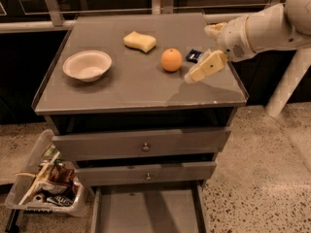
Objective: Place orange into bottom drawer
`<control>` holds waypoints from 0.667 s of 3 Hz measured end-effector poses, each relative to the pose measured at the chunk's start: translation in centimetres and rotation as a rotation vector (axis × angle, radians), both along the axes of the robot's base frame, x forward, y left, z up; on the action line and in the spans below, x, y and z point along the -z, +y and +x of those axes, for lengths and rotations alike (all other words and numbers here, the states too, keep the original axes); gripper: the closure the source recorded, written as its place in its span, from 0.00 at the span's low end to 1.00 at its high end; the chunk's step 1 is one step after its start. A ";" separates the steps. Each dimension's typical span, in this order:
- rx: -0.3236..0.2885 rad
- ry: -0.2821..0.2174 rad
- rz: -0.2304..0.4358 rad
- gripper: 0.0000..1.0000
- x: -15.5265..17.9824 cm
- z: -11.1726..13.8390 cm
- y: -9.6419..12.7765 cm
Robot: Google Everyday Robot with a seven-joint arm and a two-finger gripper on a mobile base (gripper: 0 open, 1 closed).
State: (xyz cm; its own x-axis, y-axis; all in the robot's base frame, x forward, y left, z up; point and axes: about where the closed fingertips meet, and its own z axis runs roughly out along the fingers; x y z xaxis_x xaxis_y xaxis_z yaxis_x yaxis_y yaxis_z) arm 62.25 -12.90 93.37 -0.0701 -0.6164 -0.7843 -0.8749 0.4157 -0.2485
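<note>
The orange (171,59) sits on the grey cabinet top (126,86), right of centre. My gripper (198,54) comes in from the right on a white arm and hovers just right of the orange, a little above the top. Its cream fingers are spread open with nothing between them; the lower finger (204,67) points down-left toward the orange. The bottom drawer (146,210) is pulled out at the foot of the cabinet, and its flat grey floor is bare.
A white bowl (86,65) stands at the left of the top and a pale yellow sponge (139,41) at the back. A small dark packet (193,56) lies between orange and gripper. Two upper drawers are shut. A bin of wrappers (43,188) stands on the floor at left.
</note>
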 end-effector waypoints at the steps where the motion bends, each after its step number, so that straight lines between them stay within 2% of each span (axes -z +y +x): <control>1: 0.034 0.005 0.026 0.00 1.6 2.0 0.3; 2: 0.061 0.010 0.024 0.00 3.2 4.4 0.7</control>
State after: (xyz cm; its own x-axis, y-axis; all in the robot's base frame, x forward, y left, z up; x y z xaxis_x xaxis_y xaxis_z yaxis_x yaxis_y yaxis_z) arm 66.61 -12.24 90.15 -0.1149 -0.5915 -0.7981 -0.8504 0.4738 -0.2287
